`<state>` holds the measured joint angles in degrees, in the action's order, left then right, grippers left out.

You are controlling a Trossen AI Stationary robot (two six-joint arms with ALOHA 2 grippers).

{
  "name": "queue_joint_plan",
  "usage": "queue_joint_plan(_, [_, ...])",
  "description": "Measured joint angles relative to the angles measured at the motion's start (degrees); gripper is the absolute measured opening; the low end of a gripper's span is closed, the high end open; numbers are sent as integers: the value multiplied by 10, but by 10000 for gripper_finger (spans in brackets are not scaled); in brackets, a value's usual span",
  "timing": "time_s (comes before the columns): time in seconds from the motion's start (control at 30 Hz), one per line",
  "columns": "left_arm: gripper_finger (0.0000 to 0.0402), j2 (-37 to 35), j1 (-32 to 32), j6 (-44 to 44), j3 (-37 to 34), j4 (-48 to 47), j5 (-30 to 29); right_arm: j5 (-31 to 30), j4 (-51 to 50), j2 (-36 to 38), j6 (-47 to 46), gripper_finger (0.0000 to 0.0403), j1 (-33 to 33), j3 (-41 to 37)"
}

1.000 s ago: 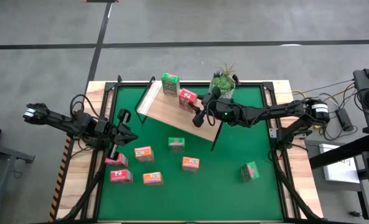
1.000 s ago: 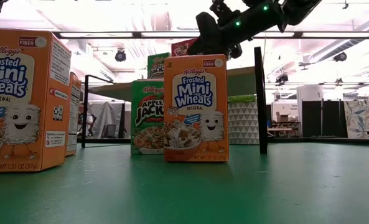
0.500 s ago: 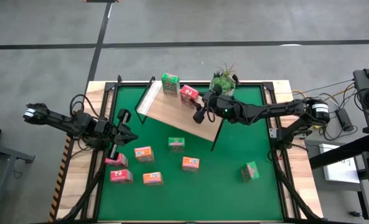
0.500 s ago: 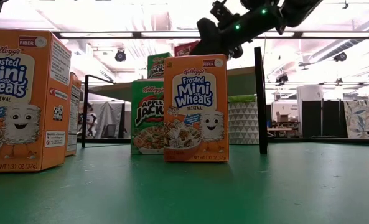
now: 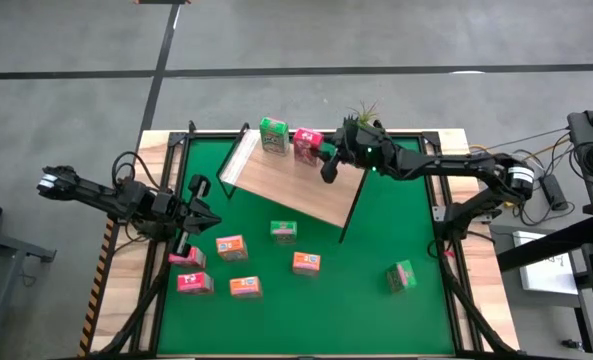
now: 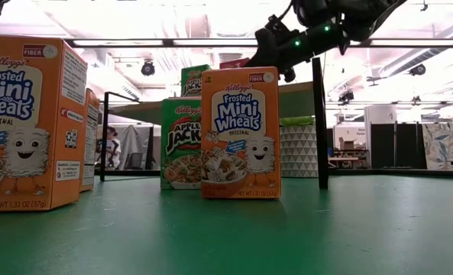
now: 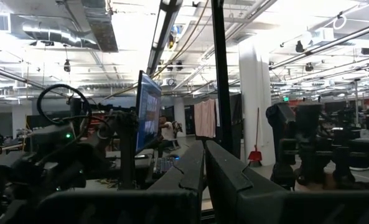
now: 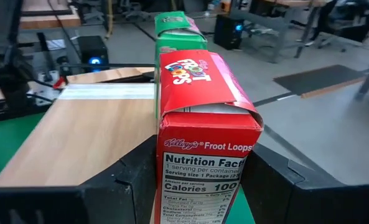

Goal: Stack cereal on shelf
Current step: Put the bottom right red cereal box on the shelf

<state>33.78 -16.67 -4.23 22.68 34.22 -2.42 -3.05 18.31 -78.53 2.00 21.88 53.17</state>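
From my station, the right tool (image 5: pixel 321 158) is clamped on a pink-red Froot Loops box (image 5: pixel 307 146), one finger on each side of it, as the right wrist view shows plainly (image 8: pixel 204 168). I see it held over the far edge of the shelf (image 5: pixel 286 185), at about 12 o'clock on the tabletop (image 5: pixel 376 240), just beside a green box (image 5: pixel 273 134) that stands on the shelf toward 11 o'clock. The potted plant (image 5: pixel 361 125) sits right behind the right arm.

The left tool (image 5: pixel 198 215) waits at 9 o'clock with its fingers pressed together and nothing between them.

The remaining cereal is off the shelf on the green mat: a green box (image 5: pixel 284 232) at the centre, an orange one (image 5: pixel 307 263) near 6 o'clock, another green one (image 5: pixel 403 275) toward 4 o'clock, and a cluster toward 8 o'clock made of two orange boxes (image 5: pixel 231 246) (image 5: pixel 244 287) and two pink-red boxes (image 5: pixel 186 258) (image 5: pixel 194 284). In the low view an orange Mini-Wheats box (image 6: pixel 239 133) stands upright in front of a green Apple Jacks box (image 6: pixel 180 143).
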Motion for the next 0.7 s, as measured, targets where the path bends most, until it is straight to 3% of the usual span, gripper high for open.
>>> queue_joint_plan(0.47, [0, 0, 0, 0, 0, 0, 0, 22, -15, 2, 20, 186, 1, 0])
queue_joint_plan(0.7, [0, 0, 0, 0, 0, 0, 0, 20, -23, 1, 17, 215, 2, 0])
